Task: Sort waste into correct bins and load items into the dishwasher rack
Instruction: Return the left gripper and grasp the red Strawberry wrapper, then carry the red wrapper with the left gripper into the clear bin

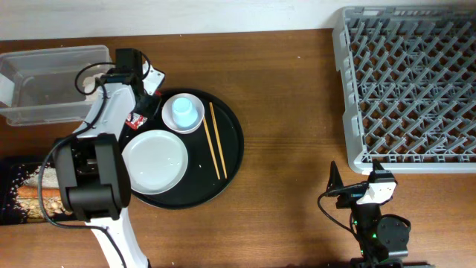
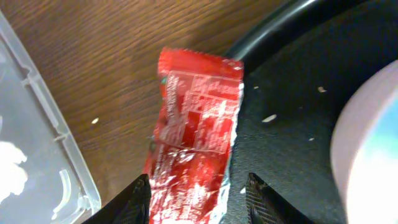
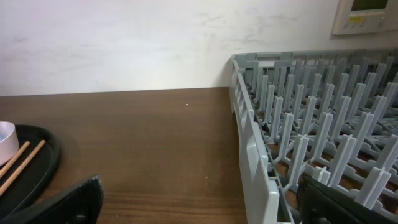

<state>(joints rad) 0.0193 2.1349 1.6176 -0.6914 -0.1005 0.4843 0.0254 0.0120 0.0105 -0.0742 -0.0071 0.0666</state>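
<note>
The red shiny wrapper [image 2: 196,124] lies across the left rim of the round black tray [image 2: 292,93], partly over the wood. My left gripper [image 2: 199,182] is part open over its near end, not yet closed on it; from overhead the gripper [image 1: 141,112] covers most of the wrapper [image 1: 137,120]. On the tray [image 1: 232,152] sit the white plate [image 1: 155,160], the pale blue cup [image 1: 182,110] inside the small white bowl [image 1: 195,123], and the chopsticks [image 1: 216,140]. The right gripper [image 3: 205,199] stands open and empty by the grey rack's [image 3: 292,155] near-left corner.
The clear tub [image 1: 52,82] stands at the back left, just left of the wrapper [image 2: 37,124]. A black bin with rice-like scraps [image 1: 22,190] sits at the left edge. The dishwasher rack [image 1: 413,82] fills the back right. My right gripper [image 1: 357,177] is near the front edge.
</note>
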